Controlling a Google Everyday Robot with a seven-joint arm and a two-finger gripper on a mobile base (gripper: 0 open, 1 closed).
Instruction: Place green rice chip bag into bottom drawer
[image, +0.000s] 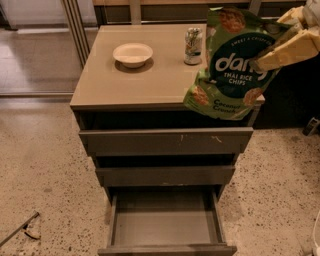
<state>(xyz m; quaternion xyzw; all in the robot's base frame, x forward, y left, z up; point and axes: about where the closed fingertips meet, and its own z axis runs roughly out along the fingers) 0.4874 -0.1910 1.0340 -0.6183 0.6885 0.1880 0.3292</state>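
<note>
The green rice chip bag (231, 65) hangs in the air over the right front corner of the cabinet top, tilted, its "dang" label facing me. My gripper (272, 50) comes in from the upper right and is shut on the bag's right edge, its pale fingers (290, 50) pinching it. The bottom drawer (165, 222) is pulled open below, a shallow grey tray with nothing in it. The bag is well above it and to the right.
A white bowl (132, 54) and a small drink can (193, 46) stand on the cabinet top (125, 85). The scratched top drawer (165, 141) and middle drawer (165, 175) stand slightly out. A dark tool lies on the speckled floor at the left (20, 229).
</note>
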